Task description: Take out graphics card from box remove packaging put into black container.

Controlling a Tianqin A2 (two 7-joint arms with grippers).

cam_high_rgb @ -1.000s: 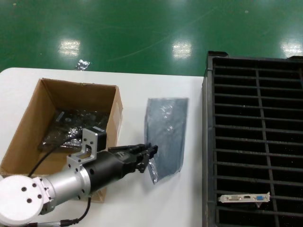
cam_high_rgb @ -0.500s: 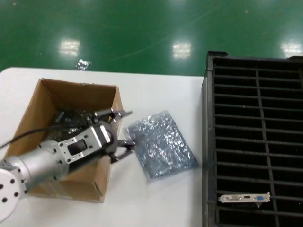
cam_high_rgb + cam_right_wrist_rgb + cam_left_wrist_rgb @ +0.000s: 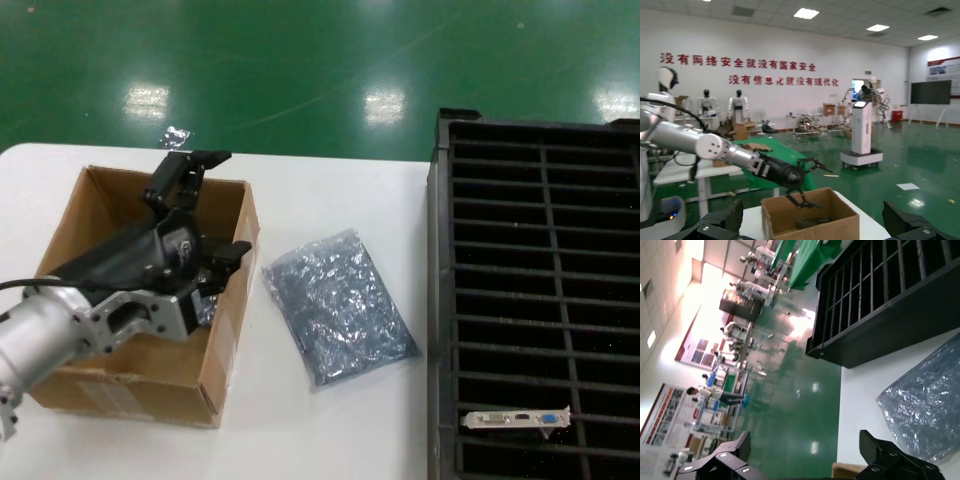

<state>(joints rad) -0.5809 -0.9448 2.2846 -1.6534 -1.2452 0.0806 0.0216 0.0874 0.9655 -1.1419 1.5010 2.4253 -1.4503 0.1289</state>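
Observation:
The brown cardboard box (image 3: 60, 255) stands at the table's left. My left gripper (image 3: 210, 208) is open and empty, over the box's right half near its right wall; it also shows in the right wrist view (image 3: 807, 187) above the box (image 3: 810, 220). A dark glossy bag (image 3: 812, 221) lies in the box. The empty crinkly packaging (image 3: 340, 305) lies flat and tilted on the table between the box and the black container (image 3: 540, 230). A graphics card (image 3: 515, 418) with its silver bracket lies in a near slot. My right gripper (image 3: 812, 207) is open, far off, facing the box.
The left wrist view shows the packaging (image 3: 930, 405), the black container (image 3: 880, 300) and the box rim (image 3: 847, 471) between my open left fingers (image 3: 735, 452). A small scrap (image 3: 175, 136) lies on the green floor beyond the white table (image 3: 330, 190).
My left gripper let go of the packaging, which now lies tilted on the table. The gripper swung left from the bag's corner, opened, and rose over the box.

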